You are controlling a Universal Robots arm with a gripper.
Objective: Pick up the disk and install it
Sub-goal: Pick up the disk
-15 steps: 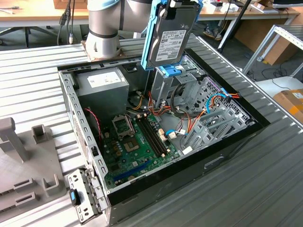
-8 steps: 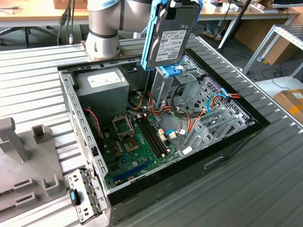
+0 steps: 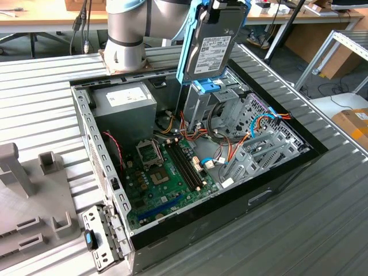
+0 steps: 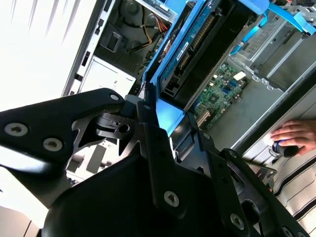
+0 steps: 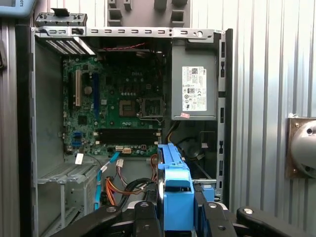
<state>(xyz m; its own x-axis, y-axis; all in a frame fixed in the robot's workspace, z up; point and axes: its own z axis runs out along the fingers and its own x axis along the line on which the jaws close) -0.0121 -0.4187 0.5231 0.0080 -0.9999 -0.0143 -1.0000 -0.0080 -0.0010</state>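
One disk, a black hard drive in blue rails, hangs nearly upright over the open computer case, label side facing the exterior view. Its lower end sits just above the blue clip that tops the silver drive cage; contact between them cannot be determined. In the first wrist view the gripper is clamped on the disk's blue end tab, with a black finger pressed against each side.

The case lies on its side with the cover off. Inside it:
- the green motherboard, on the case floor;
- the grey power supply, in the corner nearest the arm base;
- orange and blue cables, beside the cage.

The case rests on a table of ribbed grey metal slats. A grey plastic fixture stands at the exterior view's left, and a small metal bracket lies beside the case's near corner. In the second wrist view a person's hand rests at the case's outer edge.

Beyond the table are wooden workbenches, an aluminium frame and a cardboard box at the exterior view's right.
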